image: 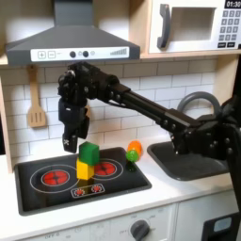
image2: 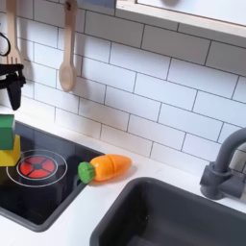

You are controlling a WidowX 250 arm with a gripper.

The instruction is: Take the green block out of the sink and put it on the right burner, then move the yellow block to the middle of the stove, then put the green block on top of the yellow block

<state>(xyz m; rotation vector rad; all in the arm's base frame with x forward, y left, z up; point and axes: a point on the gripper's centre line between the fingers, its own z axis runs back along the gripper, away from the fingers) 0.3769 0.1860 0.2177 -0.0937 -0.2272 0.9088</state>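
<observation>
The stove [image: 56, 193] lies nearest. At its middle, between the burners, the green block [image: 88, 152] sits on the yellow block [image: 86, 170]. Beside the stack, the tool [image: 69, 143] hangs apart, jaws fully open, empty. Recommended: withdraw straight upward, avoiding the stack.

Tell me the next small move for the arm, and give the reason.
Probably lift the hand straight up and clear. The green block already sits on the yellow block near the middle of the stove, and the hand hangs just beside the stack on the first exterior view's left, so a sideways move could topple it.
</observation>
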